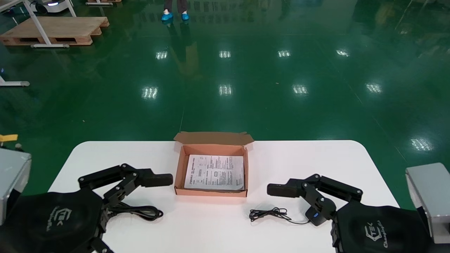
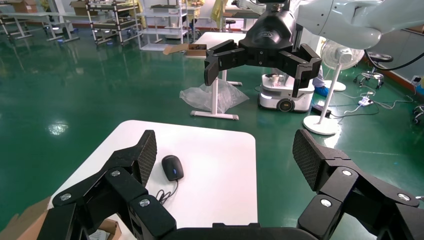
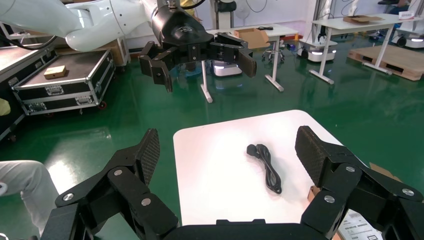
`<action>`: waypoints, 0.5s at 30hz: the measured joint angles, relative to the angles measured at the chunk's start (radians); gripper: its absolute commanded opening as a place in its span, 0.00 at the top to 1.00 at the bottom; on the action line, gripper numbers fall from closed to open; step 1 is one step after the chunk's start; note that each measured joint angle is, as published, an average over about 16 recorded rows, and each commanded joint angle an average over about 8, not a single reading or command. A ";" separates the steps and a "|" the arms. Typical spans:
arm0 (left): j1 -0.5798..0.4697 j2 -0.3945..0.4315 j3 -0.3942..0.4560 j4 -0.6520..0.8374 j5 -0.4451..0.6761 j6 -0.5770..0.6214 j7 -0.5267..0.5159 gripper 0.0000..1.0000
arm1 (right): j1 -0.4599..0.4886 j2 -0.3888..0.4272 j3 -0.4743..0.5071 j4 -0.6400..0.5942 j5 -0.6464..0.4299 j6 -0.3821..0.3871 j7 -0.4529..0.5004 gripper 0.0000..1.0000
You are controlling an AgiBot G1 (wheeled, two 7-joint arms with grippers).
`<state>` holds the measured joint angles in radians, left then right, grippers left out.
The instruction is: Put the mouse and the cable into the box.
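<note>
1. Head view: one box (image 1: pixel 179 173), open, centre of surface's far edge, one sheet (image 1: pixel 214 172) inside.
2. One mouse (image 1: pixel 315 215) right of box, below right tool (image 3: pixel 227 156); one cable (image 1: pixel 142 212) left, near left tool (image 2: pixel 225 156).
3. Both tools spread wide, empty.

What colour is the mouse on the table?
The mouse is black with a small blue spot on top, clearest in the left wrist view.

head: high, looking down on table (image 1: pixel 316 165) | wrists: low, facing each other
</note>
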<state>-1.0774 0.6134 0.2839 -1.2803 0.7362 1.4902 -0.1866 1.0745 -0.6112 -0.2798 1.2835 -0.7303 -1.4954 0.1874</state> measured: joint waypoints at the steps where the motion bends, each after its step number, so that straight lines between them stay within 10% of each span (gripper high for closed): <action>1: 0.000 0.000 0.000 0.000 0.000 0.000 0.000 0.00 | 0.000 0.000 0.000 0.000 0.000 0.000 0.000 0.00; 15: 0.000 0.000 0.000 0.000 0.000 0.000 0.000 0.00 | 0.000 0.000 0.000 0.000 0.000 0.000 0.000 0.00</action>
<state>-1.0774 0.6135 0.2839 -1.2803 0.7362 1.4902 -0.1866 1.0745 -0.6112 -0.2798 1.2835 -0.7303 -1.4954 0.1873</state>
